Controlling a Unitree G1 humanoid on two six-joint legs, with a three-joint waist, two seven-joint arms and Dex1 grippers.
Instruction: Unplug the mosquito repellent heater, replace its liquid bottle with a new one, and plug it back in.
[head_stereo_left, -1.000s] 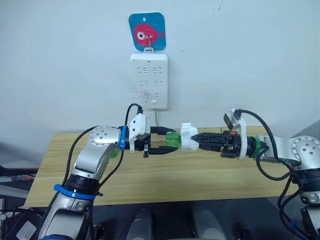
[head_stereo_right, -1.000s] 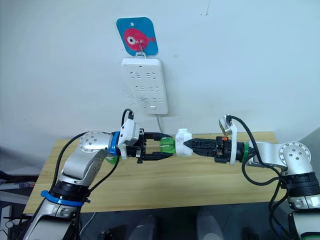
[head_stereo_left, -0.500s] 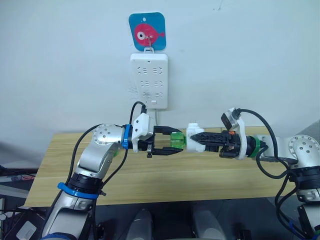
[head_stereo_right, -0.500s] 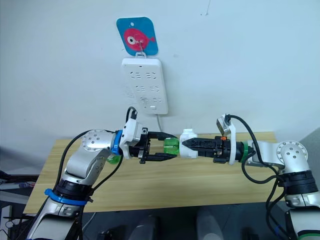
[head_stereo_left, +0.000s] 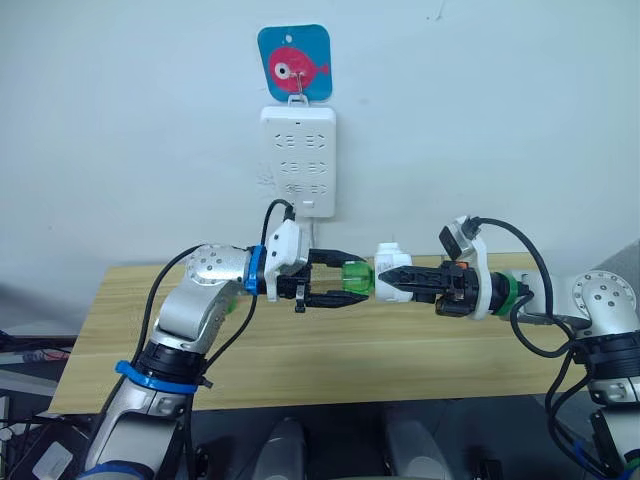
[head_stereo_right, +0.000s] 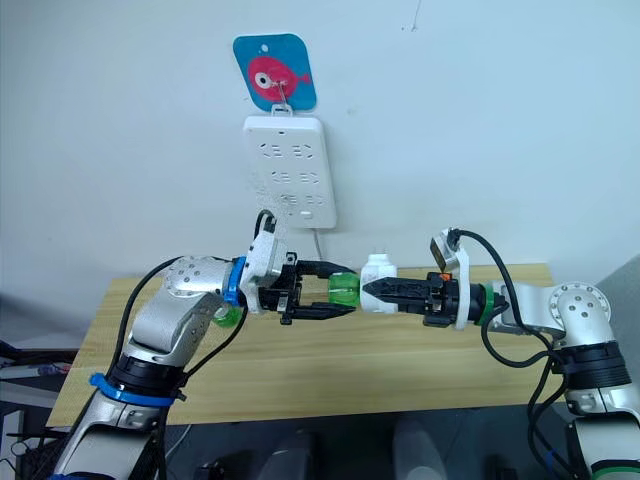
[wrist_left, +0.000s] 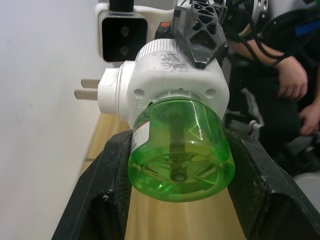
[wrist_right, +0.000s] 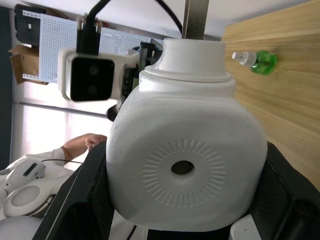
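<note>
Held above the bench, one mosquito repellent heater is clamped between the fingers of the right gripper, and its liquid bottle, still joined to it, is clamped between the fingers of the left gripper. The bottle bears a label whose writing is too small to read. A second green bottle, the new one, stands on the bench; one power strip hangs on the wall under one fish sign.
</note>
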